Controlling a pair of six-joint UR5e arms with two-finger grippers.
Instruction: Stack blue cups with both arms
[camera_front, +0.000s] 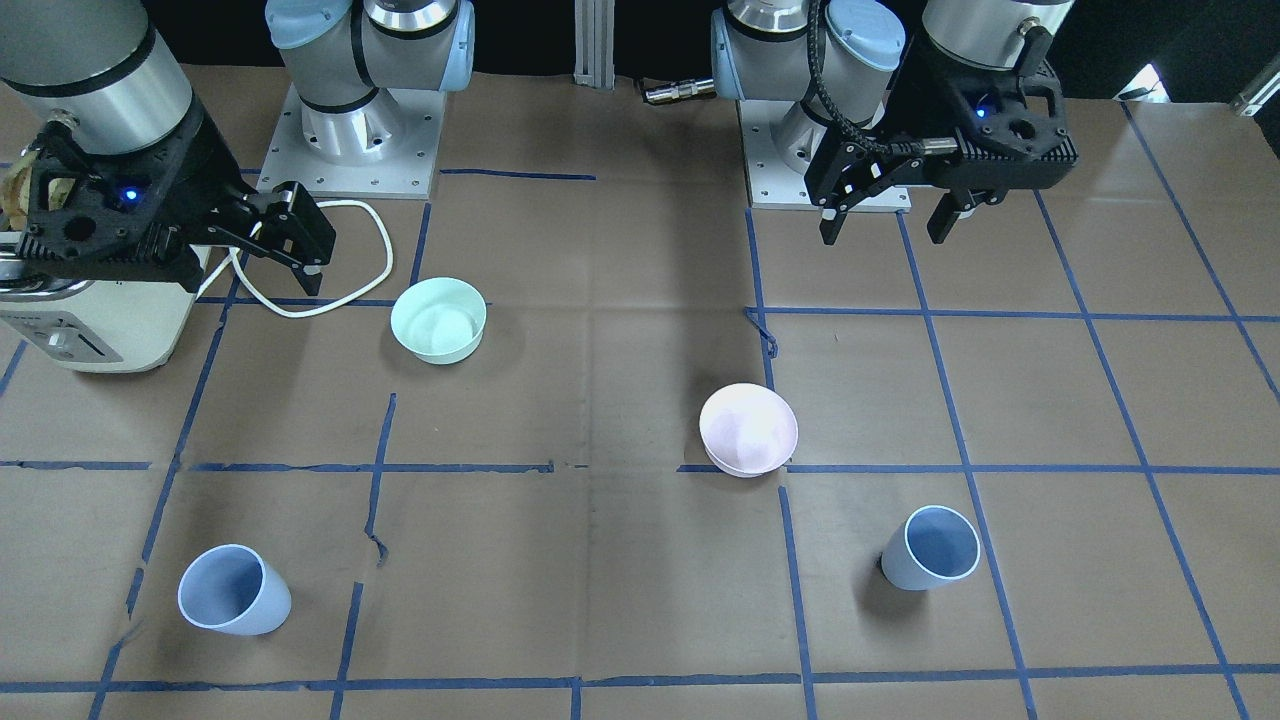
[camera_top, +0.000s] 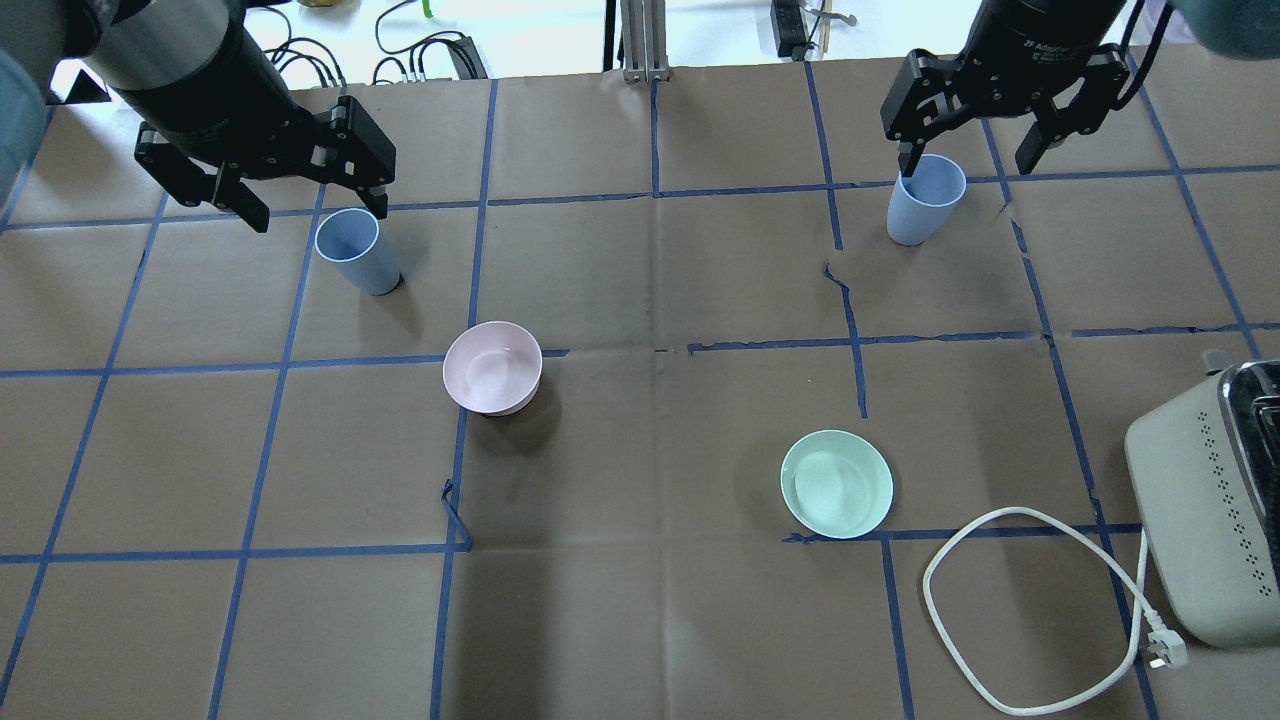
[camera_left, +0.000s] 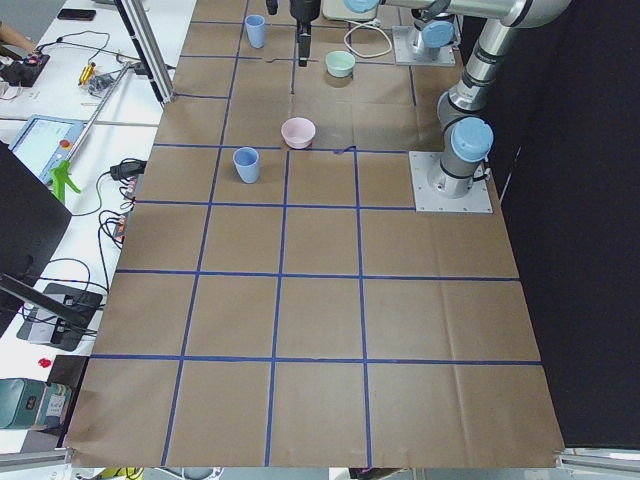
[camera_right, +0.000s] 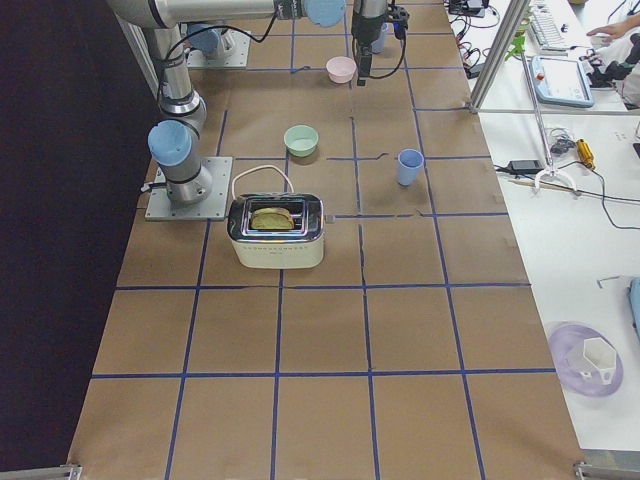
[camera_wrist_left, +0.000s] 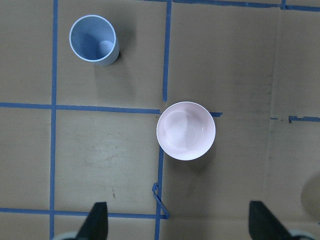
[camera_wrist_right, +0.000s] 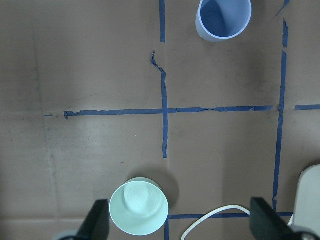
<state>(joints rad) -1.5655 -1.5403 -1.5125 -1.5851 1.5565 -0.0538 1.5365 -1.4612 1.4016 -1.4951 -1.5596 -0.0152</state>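
Two pale blue cups stand upright and apart on the brown table. One cup (camera_top: 355, 250) is on my left, also in the left wrist view (camera_wrist_left: 94, 40), but on the right in the front view (camera_front: 930, 548). The other cup (camera_top: 925, 200) is on my right, also in the right wrist view (camera_wrist_right: 224, 19), but on the left in the front view (camera_front: 235, 590). My left gripper (camera_top: 315, 205) hangs open and empty high above the table, its fingertips (camera_wrist_left: 97, 222) wide apart. My right gripper (camera_top: 970, 160) is likewise open, empty and raised, fingertips (camera_wrist_right: 97, 222) wide apart.
A pale pink bowl (camera_top: 492, 366) sits near the left cup. A mint-green bowl (camera_top: 836, 483) sits nearer the robot on the right. A cream toaster (camera_top: 1215, 510) with a white looped cord (camera_top: 1030, 600) stands at the right side. Blue tape lines grid the table.
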